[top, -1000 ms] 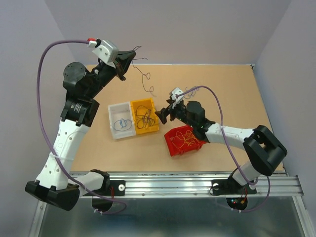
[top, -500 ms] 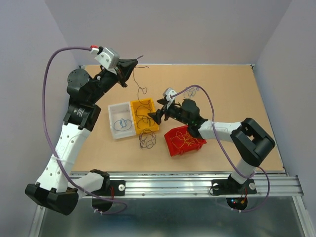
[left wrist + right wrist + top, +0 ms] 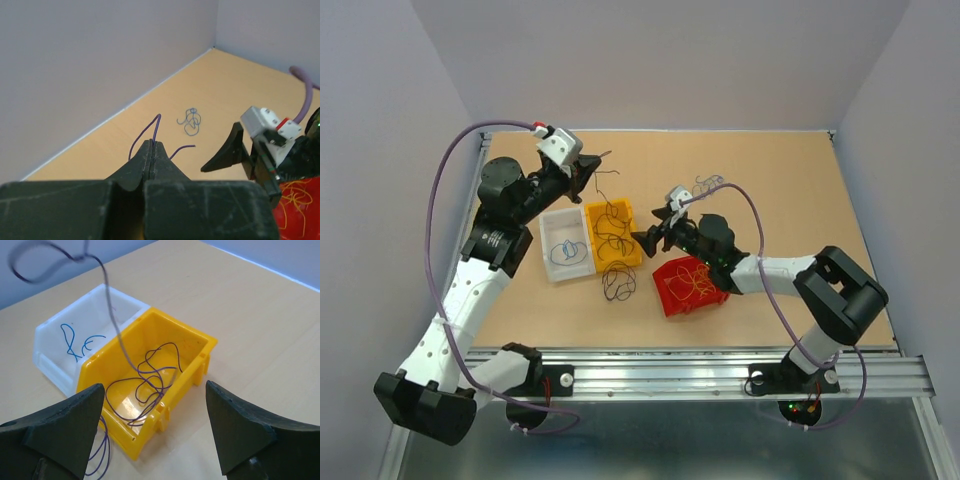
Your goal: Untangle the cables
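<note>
Left jaws are pressed tight together, pinching one dark wire up high, its short ends poking out past the tips. Right jaws stand spread wide with nothing between them, just beside the yellow bin and looking straight into it.

Follow that pinched strand down: it hangs slack and runs into the bunch of dark wires in the yellow bin. More dark loops spill onto the table at the bin's near side. Next door, touching it, the white bin holds a blue wire. Off toward the right arm, the red bin has the orange wires. One small curl of wire lies loose on the table, well apart from the bins.

So I'd call this mid-sort: colours are mostly separated, and the dark strand is either being teased out of its bunch or fed into it; I can't tell which. Next, I'd expect the right jaws to close on the bunch or the hanging strand to steady it. With wire this thin, a clean pinch will be fiddly, and any pull could drag the whole bunch along.
</note>
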You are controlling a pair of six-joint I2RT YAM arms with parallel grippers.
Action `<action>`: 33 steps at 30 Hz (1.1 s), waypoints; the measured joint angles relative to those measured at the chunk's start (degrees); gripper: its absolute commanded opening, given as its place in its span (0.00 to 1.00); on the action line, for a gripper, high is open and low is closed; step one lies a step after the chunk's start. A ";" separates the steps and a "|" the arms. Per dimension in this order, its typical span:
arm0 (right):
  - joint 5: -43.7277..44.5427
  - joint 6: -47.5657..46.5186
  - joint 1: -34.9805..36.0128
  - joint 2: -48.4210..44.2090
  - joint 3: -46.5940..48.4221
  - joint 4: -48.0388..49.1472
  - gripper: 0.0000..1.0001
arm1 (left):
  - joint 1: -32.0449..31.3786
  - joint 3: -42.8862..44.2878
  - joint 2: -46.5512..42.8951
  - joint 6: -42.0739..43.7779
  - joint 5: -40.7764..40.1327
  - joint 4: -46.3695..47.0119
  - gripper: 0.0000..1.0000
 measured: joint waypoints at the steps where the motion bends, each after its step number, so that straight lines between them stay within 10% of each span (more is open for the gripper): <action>1: 0.61 0.15 0.00 -0.85 -0.98 0.39 0.87 | 0.00 -0.52 0.31 0.55 0.00 -0.52 0.00; 33: 20.46 2.21 0.00 -28.44 -23.85 9.33 0.92 | -4.83 -6.21 28.11 16.61 -4.22 -14.93 0.00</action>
